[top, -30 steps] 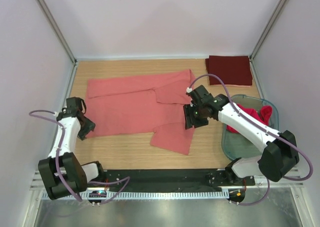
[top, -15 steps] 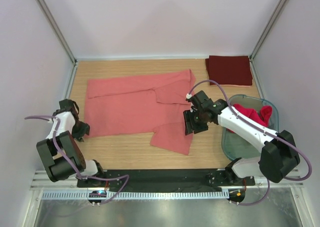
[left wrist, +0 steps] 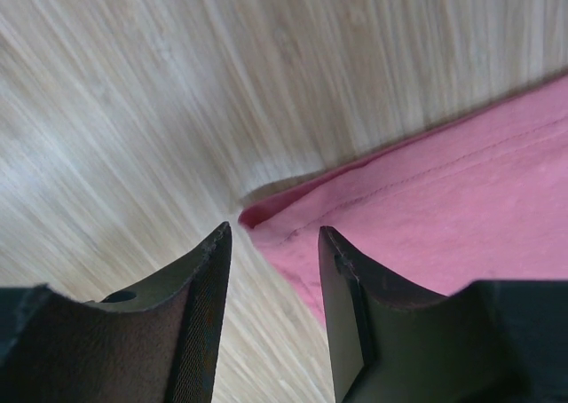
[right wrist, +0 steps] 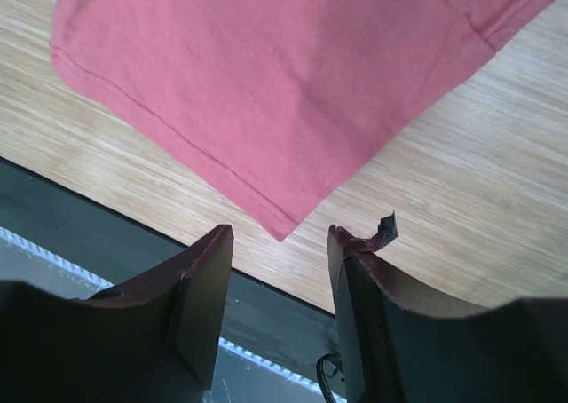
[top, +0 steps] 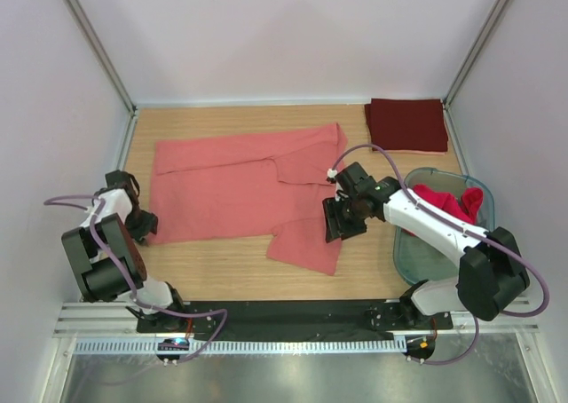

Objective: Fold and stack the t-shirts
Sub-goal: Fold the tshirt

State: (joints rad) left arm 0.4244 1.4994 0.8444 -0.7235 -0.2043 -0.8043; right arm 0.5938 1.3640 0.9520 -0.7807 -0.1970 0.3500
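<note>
The left gripper is hovering at the left side of the table, just beside the near-left corner of the salmon-pink t-shirt. In the left wrist view, its jaws are standing apart with nothing between them, and the hemmed corner of the shirt is lying just ahead of the fingertips. The fingers appear to be low over the wood, though that blurred view does not confirm contact.

The salmon-pink t-shirt is lying spread flat across the middle of the table, one sleeve pointing toward the near edge.

The right gripper is hanging over the right edge of that near sleeve. In the right wrist view, its jaws are parted and gripping nothing, and the sleeve corner is showing between them.

The dark maroon t-shirt is resting folded in the far-right corner, well apart from both grippers.

The red-pink t-shirts are lying bunched inside the greenish plastic tub at the right edge.
</note>
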